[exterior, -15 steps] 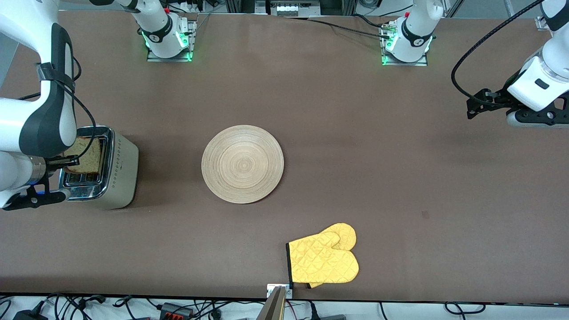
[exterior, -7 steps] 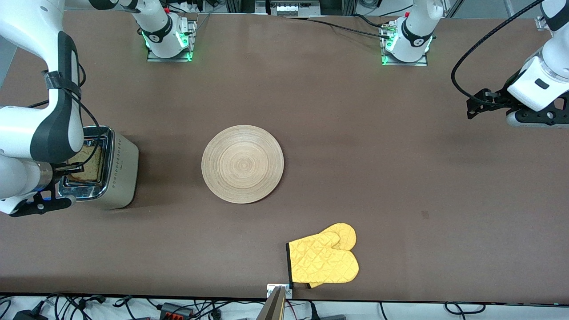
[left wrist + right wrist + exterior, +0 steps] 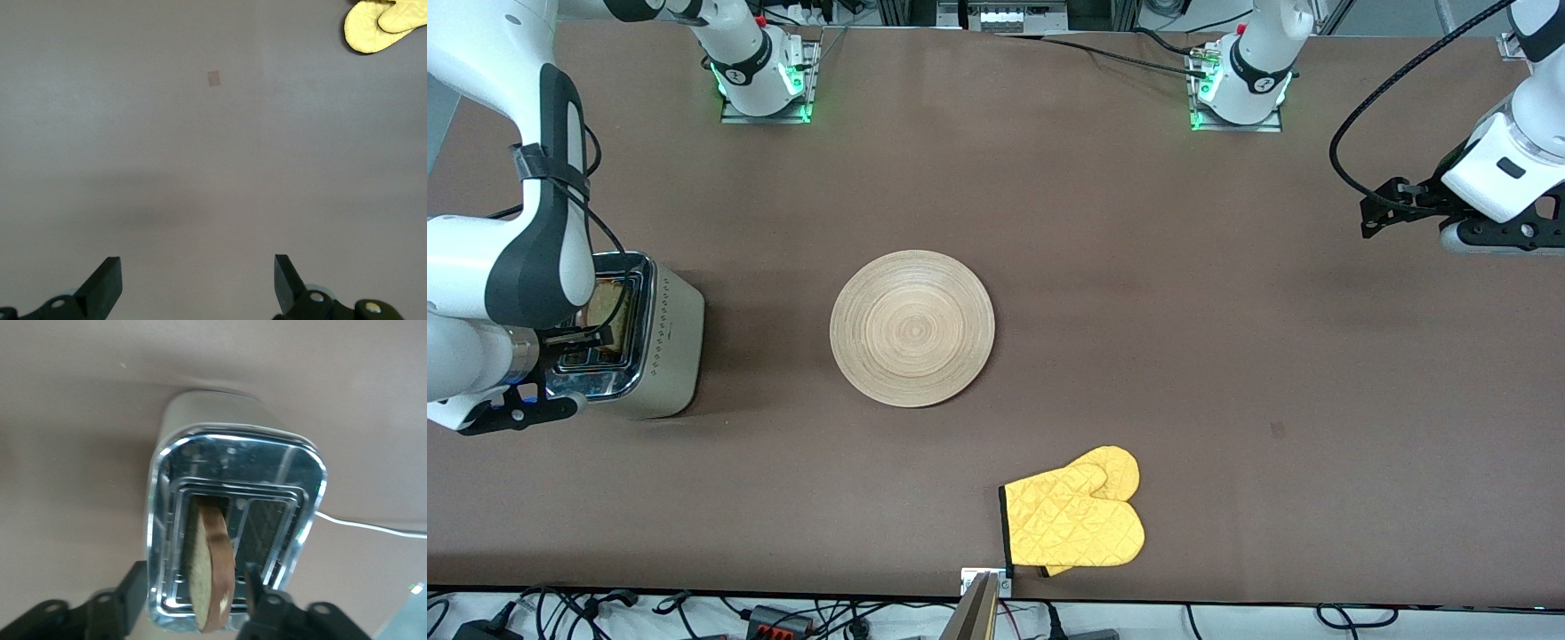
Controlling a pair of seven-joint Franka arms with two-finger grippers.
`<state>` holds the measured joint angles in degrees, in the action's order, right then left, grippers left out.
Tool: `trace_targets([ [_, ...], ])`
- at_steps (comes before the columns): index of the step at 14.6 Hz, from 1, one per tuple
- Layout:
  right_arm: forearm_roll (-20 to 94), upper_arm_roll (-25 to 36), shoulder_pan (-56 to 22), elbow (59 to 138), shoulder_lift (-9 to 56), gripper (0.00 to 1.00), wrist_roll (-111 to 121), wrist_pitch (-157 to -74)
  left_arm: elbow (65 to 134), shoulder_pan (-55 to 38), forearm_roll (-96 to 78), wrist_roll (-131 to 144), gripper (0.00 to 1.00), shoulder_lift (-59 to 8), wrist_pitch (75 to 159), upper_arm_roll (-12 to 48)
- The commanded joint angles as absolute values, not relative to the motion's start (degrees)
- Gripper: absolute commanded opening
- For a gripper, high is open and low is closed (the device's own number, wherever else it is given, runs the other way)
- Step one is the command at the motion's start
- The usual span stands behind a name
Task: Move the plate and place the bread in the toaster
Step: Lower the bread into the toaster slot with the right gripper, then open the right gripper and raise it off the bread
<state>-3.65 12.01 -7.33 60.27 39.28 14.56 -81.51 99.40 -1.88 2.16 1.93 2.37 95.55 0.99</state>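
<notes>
Sunk deeper since a second ago: light brown bread slice (image 3: 605, 307) standing in boxy chrome-topped toaster (image 3: 663, 342), right gripper (image 3: 574, 336) over it. Round tan wooden plate (image 3: 912, 328) mid-counter; left gripper (image 3: 1383, 209) waiting aloft.

Left wrist: fingers (image 3: 107, 285) wide apart, empty.

Right wrist: fingers (image 3: 133, 587) parted, seemingly clear of bread.

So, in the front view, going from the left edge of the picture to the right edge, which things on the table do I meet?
toaster with bread in its slot → plate → yellow mitt
</notes>
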Motion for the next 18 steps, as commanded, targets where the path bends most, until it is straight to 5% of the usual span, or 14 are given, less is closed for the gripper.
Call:
trace_targets([
  [1, 0.08, 11.69, -7.12, 59.06, 35.88, 1.0, 15.21, -80.77, 98.79, -1.5, 1.67, 2.2, 1.0, 2.37, 94.66, 1.14],
  [11, 9.29, 12.21, -6.95, 57.13, 31.39, 1.0, 15.56, -83.5, 98.79, -1.49, 1.67, 2.2, 1.0, 2.37, 94.66, 1.14],
  [18, 10.91, 12.04, -3.16, 57.48, 24.96, 1.0, 14.24, -74.99, 98.79, -1.49, 1.76, 2.2, 1.0, 2.37, 94.66, 1.14],
])
